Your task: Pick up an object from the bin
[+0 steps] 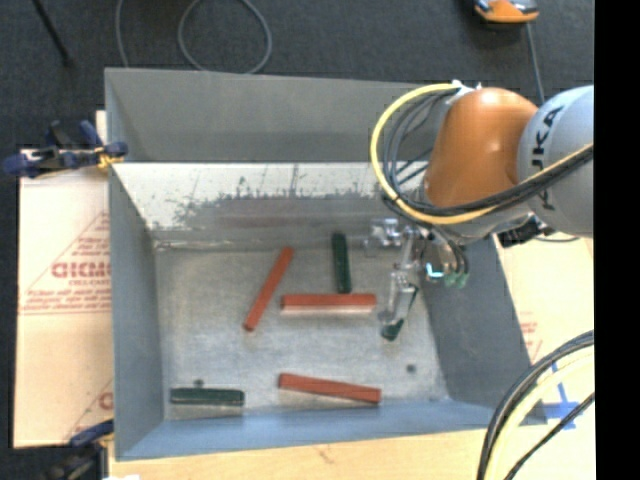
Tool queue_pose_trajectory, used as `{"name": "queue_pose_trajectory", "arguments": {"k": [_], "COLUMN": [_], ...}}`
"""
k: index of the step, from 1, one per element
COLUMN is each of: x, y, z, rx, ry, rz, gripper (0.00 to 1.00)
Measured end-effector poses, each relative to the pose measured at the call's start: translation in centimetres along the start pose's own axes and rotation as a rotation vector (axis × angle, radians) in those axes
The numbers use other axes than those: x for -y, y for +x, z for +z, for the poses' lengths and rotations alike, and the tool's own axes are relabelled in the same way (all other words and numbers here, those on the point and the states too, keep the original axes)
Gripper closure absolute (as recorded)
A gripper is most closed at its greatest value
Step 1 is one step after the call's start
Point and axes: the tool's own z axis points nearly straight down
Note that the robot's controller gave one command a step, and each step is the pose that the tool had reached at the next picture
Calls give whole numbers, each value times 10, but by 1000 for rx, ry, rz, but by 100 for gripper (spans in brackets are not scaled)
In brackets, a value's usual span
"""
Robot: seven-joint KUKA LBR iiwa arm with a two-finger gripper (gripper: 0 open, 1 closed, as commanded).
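Note:
My gripper (398,313) hangs over the right part of the bin floor, its narrow silvery fingers (403,293) pointing down and close together. A short dark green piece (392,330) sticks out from between their tips, tilted, just above the floor. Directly left of it lies a red stick (328,304), level, its right end close to the fingers. A dark green stick (341,263) lies upright in the view just above that red stick.
Another red stick (268,288) lies slanted left of centre. A third red stick (329,389) and a dark green stick (207,397) lie along the bin's near wall. The arm and its cables overhang the bin's right rear corner.

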Motion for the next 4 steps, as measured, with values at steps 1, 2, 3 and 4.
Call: {"name": "queue_pose_trajectory", "arguments": {"k": [1,2,3,4], "x": [-39,-37,-66,-40], "y": [-33,-33,-23,-70], "z": [109,104,-6,-124], "rx": [2,1,14,19], "ry": [-1,0,0,2], "rz": [-48,-47,-70,-57], "gripper": [0,100,100,100]}}
